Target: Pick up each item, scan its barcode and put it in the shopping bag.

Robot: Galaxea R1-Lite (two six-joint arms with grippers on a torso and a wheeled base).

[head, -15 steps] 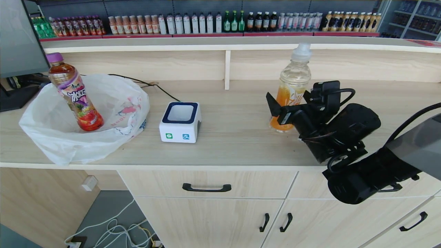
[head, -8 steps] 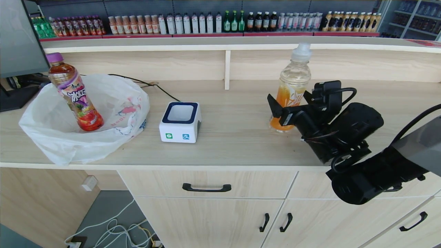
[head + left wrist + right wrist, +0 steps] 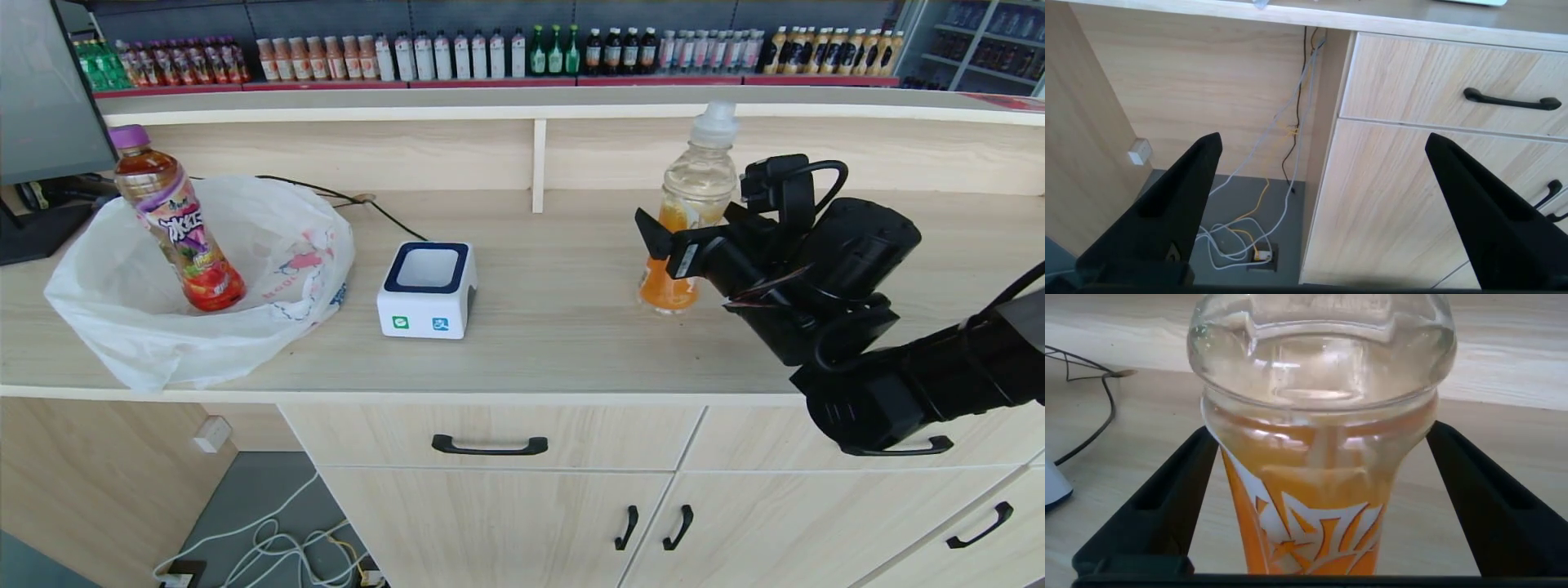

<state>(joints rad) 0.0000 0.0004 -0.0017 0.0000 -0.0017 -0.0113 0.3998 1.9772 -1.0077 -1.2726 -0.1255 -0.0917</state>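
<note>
An orange juice bottle (image 3: 698, 175) with a clear upper part and a white cap stands upright on the right of the counter. My right gripper (image 3: 684, 230) is open around its lower body, one black finger (image 3: 1151, 514) on each side of the bottle (image 3: 1323, 490). A red tea bottle (image 3: 181, 224) with a purple cap leans inside the white shopping bag (image 3: 147, 343) at the left. The white scanner (image 3: 429, 290) with its dark blue rim sits between bag and juice bottle. My left gripper (image 3: 1323, 204) hangs open and empty below the counter, facing the cabinet front.
A black cable (image 3: 384, 211) runs from the scanner to the back wall. A monitor (image 3: 45, 90) stands at the far left. A raised wooden ledge (image 3: 539, 110) closes the back of the counter. Drawers with black handles (image 3: 490, 446) lie below, and loose cables (image 3: 1249, 245) on the floor.
My right gripper has stayed almost in place, with its fingers still around the orange juice bottle. The bottle, bag and scanner have stayed in place.
</note>
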